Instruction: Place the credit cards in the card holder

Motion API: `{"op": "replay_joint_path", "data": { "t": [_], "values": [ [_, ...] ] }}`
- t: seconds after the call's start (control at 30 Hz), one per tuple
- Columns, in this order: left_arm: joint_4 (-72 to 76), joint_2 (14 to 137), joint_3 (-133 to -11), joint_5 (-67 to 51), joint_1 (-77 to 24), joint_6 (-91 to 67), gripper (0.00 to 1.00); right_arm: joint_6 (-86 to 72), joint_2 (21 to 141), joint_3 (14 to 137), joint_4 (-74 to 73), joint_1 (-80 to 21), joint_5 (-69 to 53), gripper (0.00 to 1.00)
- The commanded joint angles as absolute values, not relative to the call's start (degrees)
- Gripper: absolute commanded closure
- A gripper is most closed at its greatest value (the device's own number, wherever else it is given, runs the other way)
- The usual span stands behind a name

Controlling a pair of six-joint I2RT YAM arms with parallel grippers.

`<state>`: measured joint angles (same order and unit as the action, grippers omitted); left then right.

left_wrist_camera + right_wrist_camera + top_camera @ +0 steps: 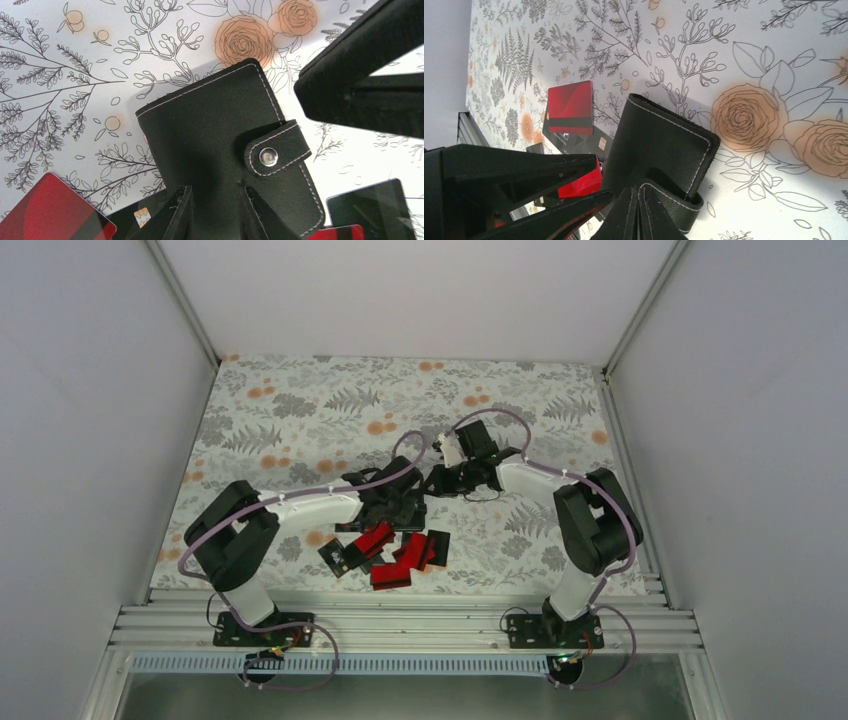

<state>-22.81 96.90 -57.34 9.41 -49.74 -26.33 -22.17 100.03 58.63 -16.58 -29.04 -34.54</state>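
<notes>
Top external view: nearest your arm bases, the credit cards (pixel 398 555) lie in a loose red-and-black heap on the flowered worktop (pixel 300 410), none of them stowed yet. Just beyond the heap, both arms meet over the card holder (pixel 210 125).

Your left gripper (pixel 214 196) is released. Its fingers stand a little apart above the holder's near edge and hold nothing. A red card (pixel 47 212) and a black card (pixel 372 207) lie close on either side of that edge. The holder is still closed, its strap (pixel 285 142) fastened by the snap (pixel 268 156).

Farther on, your right gripper (pixel 640 195) is clenched at the strap side. Whether any leather is pinched between its fingers cannot be told from the right wrist view.

The likely trouble starts at the snap, since no card goes in until it pops. With the left gripper loose, nothing pins the holder, so a tug on the strap would probably drag the whole case across the cloth instead of opening it. A clenched tip may also skid off the stitched edge. The grippers work very close together and could knock each other. A sliding holder could plough into the nearby cards and scatter or bury them.
</notes>
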Motion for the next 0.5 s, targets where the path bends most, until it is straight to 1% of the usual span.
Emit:
{"op": "replay_joint_path", "data": {
  "t": [0.0, 0.2, 0.47],
  "values": [
    [-22.0, 94.4, -56.5, 4.0, -48.5, -27.6, 0.75, -21.4, 98.1, 58.9, -18.1, -28.7, -38.4, 0.96],
    [-21.1, 91.3, -55.3, 0.9, -46.2, -28.5, 0.70, -21.1, 97.4, 57.2, -17.1, -28.9, -40.7, 0.95],
    [-16.8, 90.6, -51.6, -6.4, -44.5, -28.3, 0.70, -21.6, 98.1, 54.2, -16.0, -29.9, -38.7, 0.96]
  ]
}}
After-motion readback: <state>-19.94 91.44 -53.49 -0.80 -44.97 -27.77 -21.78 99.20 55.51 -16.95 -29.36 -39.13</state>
